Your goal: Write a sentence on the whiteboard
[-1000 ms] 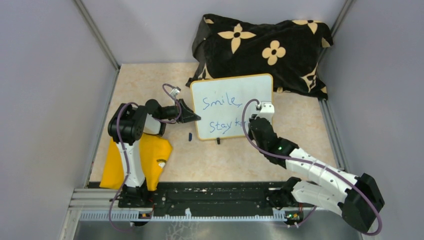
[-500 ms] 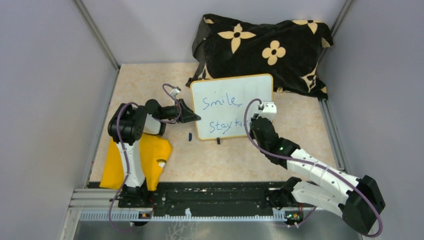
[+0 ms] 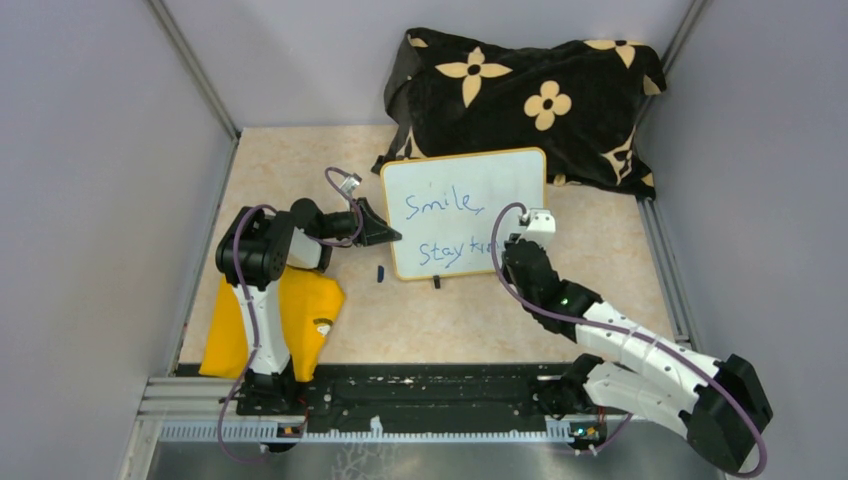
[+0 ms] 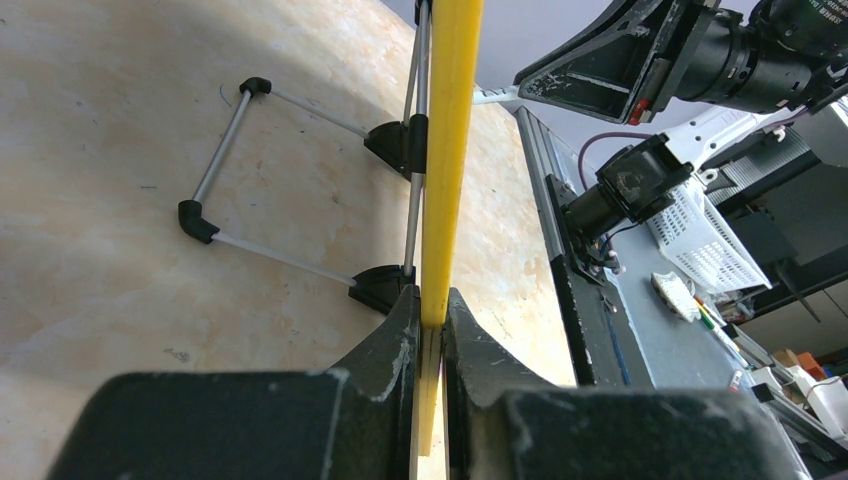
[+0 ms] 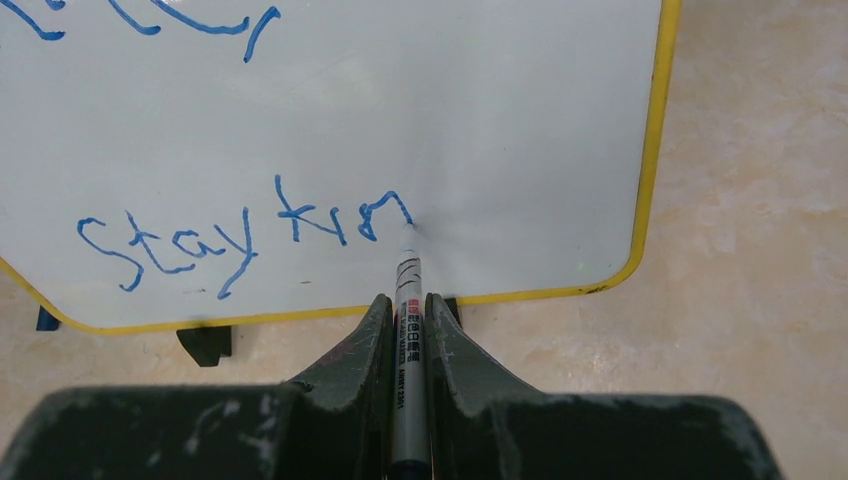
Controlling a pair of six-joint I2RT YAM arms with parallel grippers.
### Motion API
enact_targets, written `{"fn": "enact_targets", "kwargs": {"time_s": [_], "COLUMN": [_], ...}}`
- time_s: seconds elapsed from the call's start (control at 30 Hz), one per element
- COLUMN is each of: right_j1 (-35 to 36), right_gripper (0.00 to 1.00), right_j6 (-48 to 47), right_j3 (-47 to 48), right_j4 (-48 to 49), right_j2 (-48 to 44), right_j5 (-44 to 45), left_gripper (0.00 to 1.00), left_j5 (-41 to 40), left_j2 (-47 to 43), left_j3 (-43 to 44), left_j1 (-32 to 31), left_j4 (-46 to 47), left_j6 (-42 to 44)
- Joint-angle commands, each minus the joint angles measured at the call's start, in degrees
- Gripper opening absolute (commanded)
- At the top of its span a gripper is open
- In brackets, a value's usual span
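Yellow rag (image 3: 305, 305) lies on the table (image 3: 450, 325) under the left arm, same spot as a second ago.

A small blue piece (image 3: 381, 271), probably the pen cap, sits just beside the board's lower left corner. It hasn't moved.

Right gripper (image 5: 406, 308): clamped on the marker (image 5: 405, 272), tip pressed on the whiteboard (image 3: 463, 190) at the end of line two. It has slid right along that line over the last second. The blue text went from "Stay k" to "Stay k" plus a few more strokes. Looks like "kin" in the right wrist view, but it's too scrawly to be sure. The tip is at the tail of the last stroke, so I'd say it's mid-word, pen down.

Left gripper (image 4: 432, 300): pinched on the board's yellow left rim, no change. It's bracing the board against the pen push.

The board stands upright mid-table on its black feet (image 3: 437, 282), with a wire stand (image 4: 225, 150) behind it. The top line "Smile" is done.

Black flowered cloth (image 3: 530, 95) is heaped behind the board; can't tell if they touch.

Upshot: the sentence is advancing and line two is partly written. About a third of the board's width is still white before the right rim, so the remaining letters have some room. The brace has to hold or the strokes will smear.
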Motion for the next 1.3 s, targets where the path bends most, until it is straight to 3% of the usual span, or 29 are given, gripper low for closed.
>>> {"fn": "enact_targets", "kwargs": {"time_s": [0.0, 0.63, 1.27], "right_j1": [-0.71, -2.15, -7.14], "right_gripper": [0.00, 0.00, 0.00], "right_j6": [0.97, -3.01, -2.75], "right_j3": [-0.22, 7.70, 7.78], "right_j4": [0.41, 0.88, 5.22], "right_j2": [-1.06, -3.43, 0.67], "right_j5": [-0.41, 3.40, -0.43], "left_gripper": [0.00, 0.00, 0.00], "left_j5": [0.23, 0.23, 0.31], "left_j2": [3.60, 3.46, 3.63], "left_j3": [-0.65, -0.56, -0.58], "left_j1": [-0.66, -0.66, -0.66], "left_j4": [7.11, 7.10, 7.01], "left_j6": [1.11, 1.02, 1.11]}}
